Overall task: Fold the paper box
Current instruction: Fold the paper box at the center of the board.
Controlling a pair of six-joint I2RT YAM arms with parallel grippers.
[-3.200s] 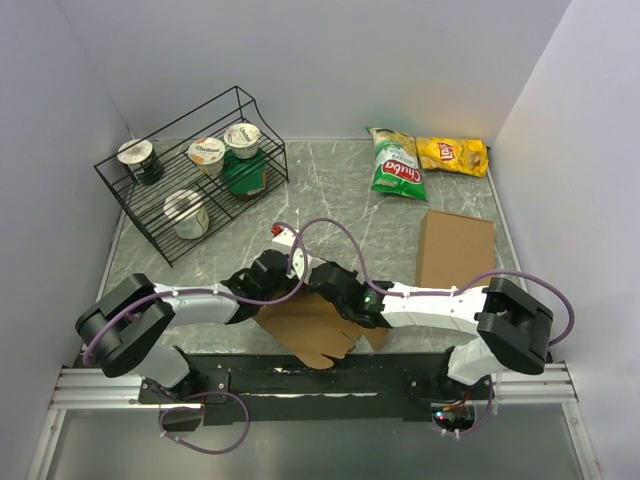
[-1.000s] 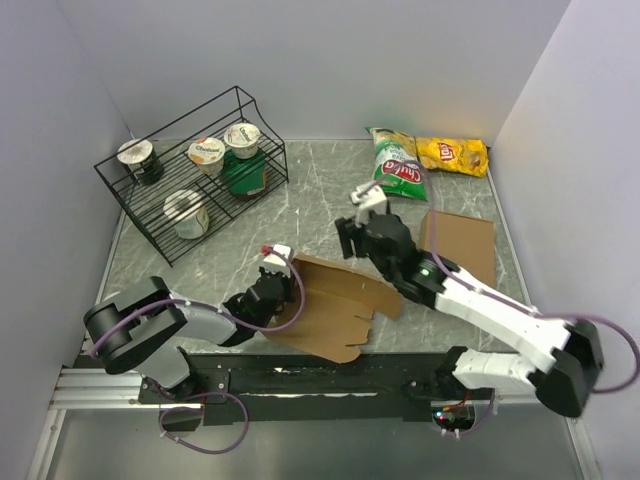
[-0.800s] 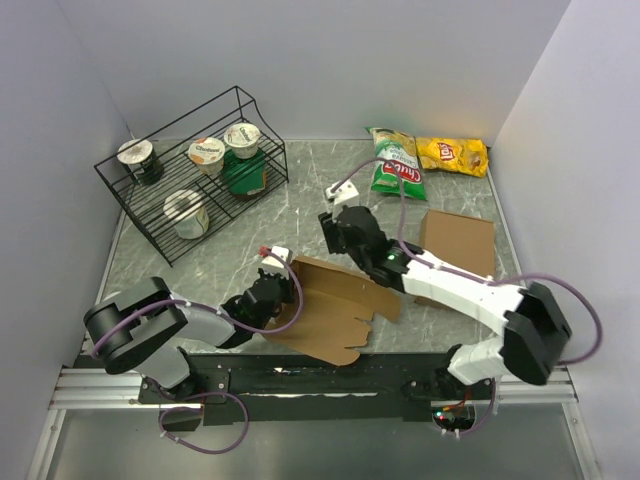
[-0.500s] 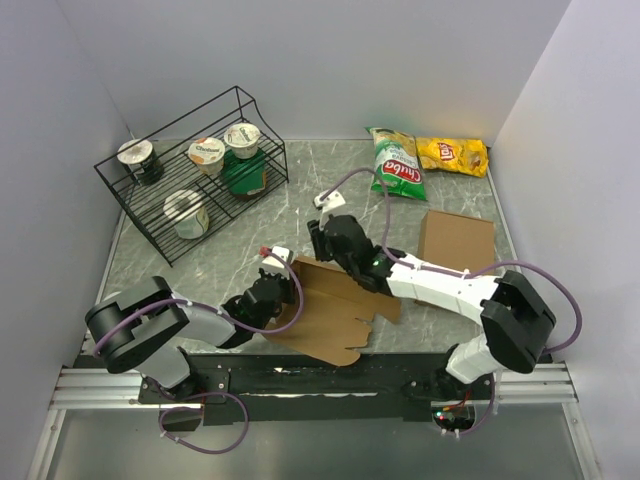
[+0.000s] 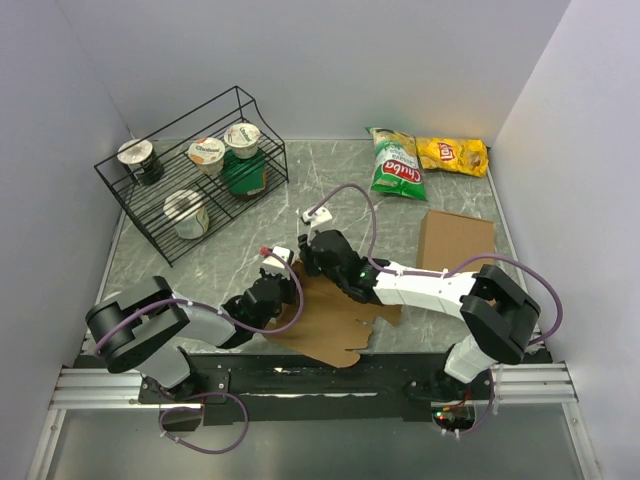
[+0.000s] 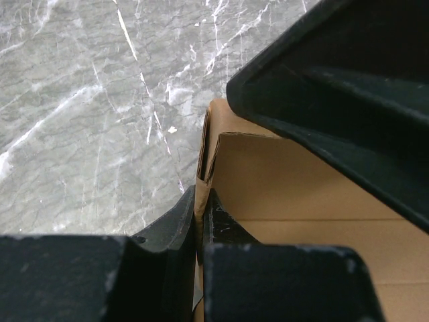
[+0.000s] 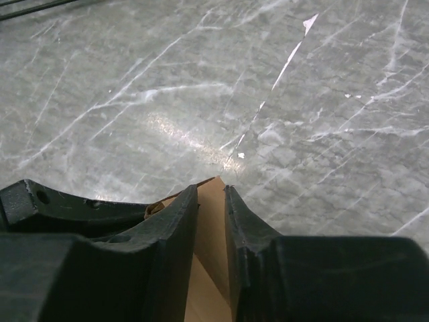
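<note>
The paper box (image 5: 335,318), a brown cardboard blank with notched flaps, lies near the table's front edge between the two arms. My left gripper (image 5: 280,281) is shut on its left edge; in the left wrist view the fingers (image 6: 201,196) pinch the thin board (image 6: 295,181). My right gripper (image 5: 309,256) reaches across to the box's far left corner, just beyond the left one. In the right wrist view its jaws (image 7: 211,191) straddle the pointed corner of the board (image 7: 213,204) with a narrow gap still between them.
A black wire rack (image 5: 158,214) with yogurt cups stands at the back left. A green chip bag (image 5: 396,165) and a yellow one (image 5: 452,155) lie at the back right. A plain brown cardboard slab (image 5: 455,248) lies right of the box.
My right arm swung left from beside the slab to the box's far left corner, its jaws, shut before, now slightly open and closing. The raised flap has dropped flatter. The left gripper kept its hold.
</note>
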